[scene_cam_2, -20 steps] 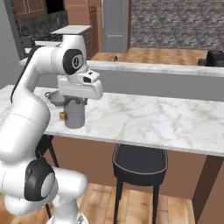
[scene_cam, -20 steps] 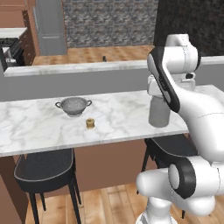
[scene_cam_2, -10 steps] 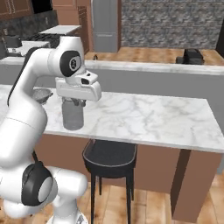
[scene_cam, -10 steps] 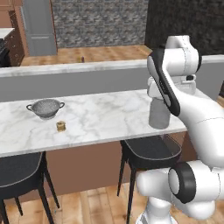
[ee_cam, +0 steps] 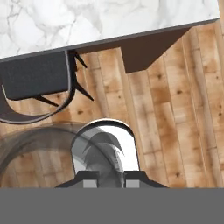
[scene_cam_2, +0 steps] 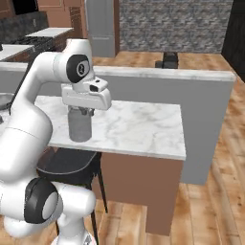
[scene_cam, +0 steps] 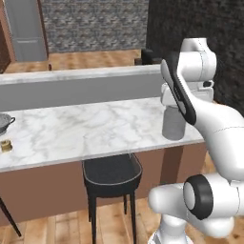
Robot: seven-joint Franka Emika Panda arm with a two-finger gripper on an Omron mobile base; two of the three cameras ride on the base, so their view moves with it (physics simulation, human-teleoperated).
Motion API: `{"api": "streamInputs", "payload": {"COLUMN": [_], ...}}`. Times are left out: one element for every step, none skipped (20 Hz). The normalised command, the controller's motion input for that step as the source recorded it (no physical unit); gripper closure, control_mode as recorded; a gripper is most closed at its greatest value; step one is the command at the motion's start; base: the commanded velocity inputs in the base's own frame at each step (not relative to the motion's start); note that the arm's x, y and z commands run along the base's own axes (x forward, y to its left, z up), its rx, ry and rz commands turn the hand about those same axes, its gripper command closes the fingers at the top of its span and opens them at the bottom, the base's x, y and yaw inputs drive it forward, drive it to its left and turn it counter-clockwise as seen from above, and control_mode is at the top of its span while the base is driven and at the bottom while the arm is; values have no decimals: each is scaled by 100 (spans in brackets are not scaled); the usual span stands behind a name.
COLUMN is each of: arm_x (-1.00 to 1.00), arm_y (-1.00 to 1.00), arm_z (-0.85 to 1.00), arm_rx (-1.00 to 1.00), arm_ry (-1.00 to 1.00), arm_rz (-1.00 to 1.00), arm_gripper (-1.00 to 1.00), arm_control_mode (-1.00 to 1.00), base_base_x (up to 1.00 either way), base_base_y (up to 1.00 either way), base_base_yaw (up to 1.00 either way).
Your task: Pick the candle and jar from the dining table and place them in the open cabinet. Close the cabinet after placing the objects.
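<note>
The jaws are gripping the jar by one side of its rim, holding it upright over the floor in front of the table, and this rigid, smooth, probably light and breakable cylinder is needing a firm, level hold.

The worktop is a long white slab with grey veining on a plain brown base, backed by a grey raised ledge. At its far left edge in the left base view sit a steel colander and, just in front of it, the small yellow-gold candle — near each other but apart. Below, a black stool stands on the wooden plank floor.
</note>
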Motion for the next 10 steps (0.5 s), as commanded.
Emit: {"api": "streamInputs", "payload": {"arm_x": [0, 0, 0, 0, 0, 0, 0, 0, 0, 0], "arm_y": [0, 0, 0, 0, 0, 0, 0, 0, 0, 0], "arm_z": [0, 0, 0, 0, 0, 0, 0, 0, 0, 0], "arm_rx": [0, 0, 0, 0, 0, 0, 0, 0, 0, 0], "arm_ry": [0, 0, 0, 0, 0, 0, 0, 0, 0, 0], "arm_rz": [0, 0, 0, 0, 0, 0, 0, 0, 0, 0], "arm_gripper": [100, 100, 100, 100, 100, 100, 100, 100, 100, 100], "arm_control_mode": [100, 100, 100, 100, 100, 100, 100, 100, 100, 100], "base_base_x": [14, 15, 19, 18, 17, 21, 27, 33, 36, 37], "base_base_y": [-100, -100, -100, -100, -100, -100, -100, -100, -100, -100], "base_base_yaw": [0, 0, 0, 0, 0, 0, 0, 0, 0, -2]}}
